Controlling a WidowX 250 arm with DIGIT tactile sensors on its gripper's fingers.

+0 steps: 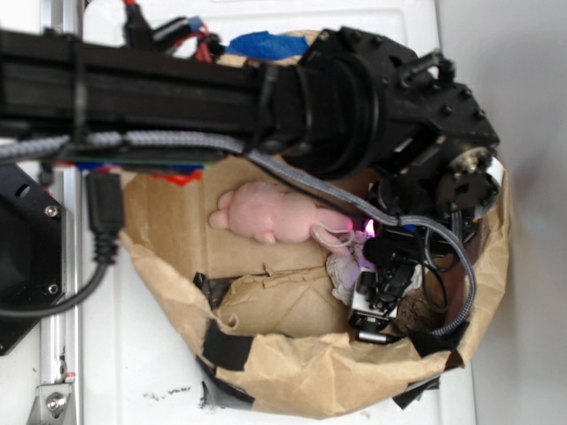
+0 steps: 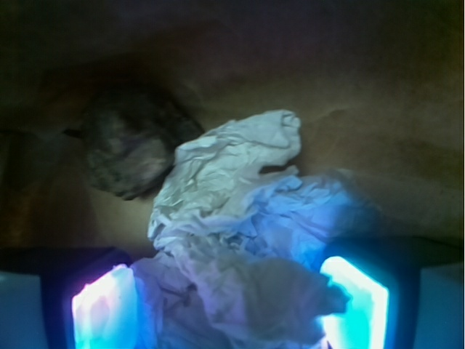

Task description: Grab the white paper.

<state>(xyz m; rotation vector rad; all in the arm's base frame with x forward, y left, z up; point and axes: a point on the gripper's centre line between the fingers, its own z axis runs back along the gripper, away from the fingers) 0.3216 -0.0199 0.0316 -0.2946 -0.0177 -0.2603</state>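
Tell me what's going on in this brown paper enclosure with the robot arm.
The black robot gripper has reached down inside the brown paper bag wall beside the pink plush bunny. In the wrist view, the crumpled off-white paper ball sits between the two lit fingers, which are spread on either side of it. Whether they press it yet is unclear. A dark rounded object lies behind.

The white paper is a crumpled, off-white wad of thin sheet, full of creases and folds. It lies on the brown floor inside the bag, its near end bluish under the glow, its far end rising to a rounded tip.
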